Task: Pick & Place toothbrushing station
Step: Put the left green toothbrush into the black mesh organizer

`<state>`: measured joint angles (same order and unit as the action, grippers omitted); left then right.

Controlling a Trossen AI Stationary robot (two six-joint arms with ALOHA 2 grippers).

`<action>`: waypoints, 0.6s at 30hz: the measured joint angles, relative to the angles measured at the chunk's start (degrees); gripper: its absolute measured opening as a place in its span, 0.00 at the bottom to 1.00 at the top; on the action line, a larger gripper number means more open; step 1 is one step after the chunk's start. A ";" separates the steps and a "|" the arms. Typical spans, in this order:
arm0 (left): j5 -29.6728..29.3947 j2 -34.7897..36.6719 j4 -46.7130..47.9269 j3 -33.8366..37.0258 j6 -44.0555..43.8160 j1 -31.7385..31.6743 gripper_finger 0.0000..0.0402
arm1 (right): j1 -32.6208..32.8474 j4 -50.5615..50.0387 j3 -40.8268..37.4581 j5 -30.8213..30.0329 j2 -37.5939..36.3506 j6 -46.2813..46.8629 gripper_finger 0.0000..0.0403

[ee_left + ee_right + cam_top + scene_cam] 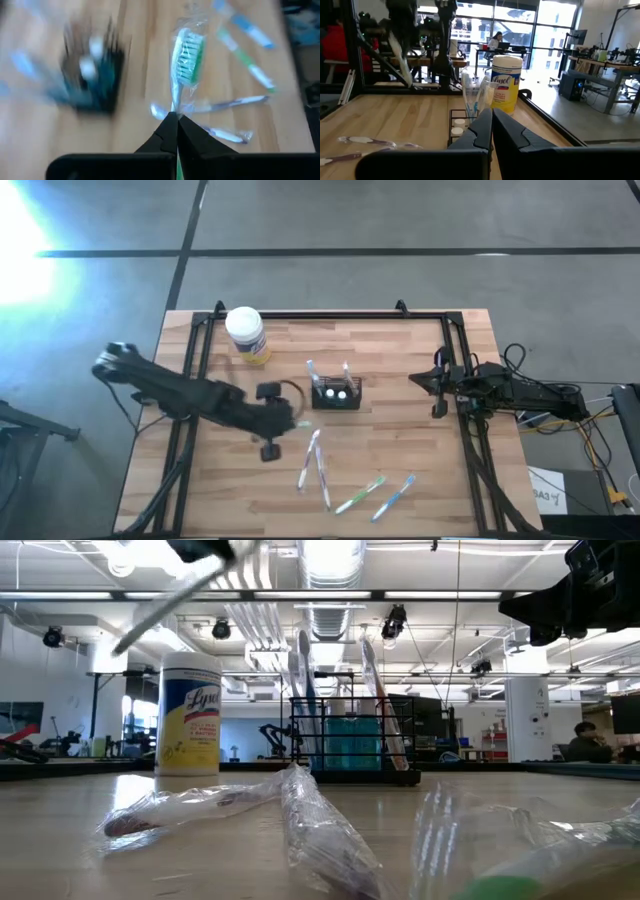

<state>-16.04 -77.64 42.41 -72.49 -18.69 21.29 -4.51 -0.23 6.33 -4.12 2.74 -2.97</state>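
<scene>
The black mesh holder [336,395] stands on the table's middle with two wrapped toothbrushes upright in it; it also shows in the low view [352,745] and, blurred, in the left wrist view [92,75]. My left gripper [293,421] is just left of the holder and shut on a green-bristled toothbrush [186,55] in a clear wrapper. My right gripper [436,384] waits at the table's right edge, shut and empty. My left gripper pinches the wrapped toothbrush's handle [173,107] between its two fingers, wrapper and all. The brush runs along the fingers, its bristle head [189,52] sticking out past the fingertips. In the low view the brush [170,600] slants well above the table, lifted clear.
A round white-lidded jar with a yellow label [247,335] stands at the far left. Several wrapped toothbrushes lie on the near half of the table, two white ones [315,465], a green one [360,494] and a blue one [396,494]. Black frame rails [330,315] border the table.
</scene>
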 joint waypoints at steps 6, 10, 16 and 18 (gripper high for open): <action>-0.49 12.73 -10.27 5.43 20.89 -0.42 0.01 | -0.02 0.14 -0.02 0.01 0.02 -0.01 0.02; 0.49 21.45 -17.36 12.12 29.22 -1.87 0.00 | -0.02 0.13 -0.02 0.00 0.02 -0.01 0.02; 6.93 34.16 -33.62 26.53 29.36 -8.02 0.00 | -0.04 0.10 -0.02 0.00 0.02 -0.10 0.02; 9.00 37.51 -37.91 31.44 26.33 -10.26 0.00 | -0.04 0.10 -0.02 0.00 0.02 -0.16 0.02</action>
<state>-7.04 -40.13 4.51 -41.05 7.64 11.04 -4.56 -0.12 6.31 -4.12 2.76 -3.13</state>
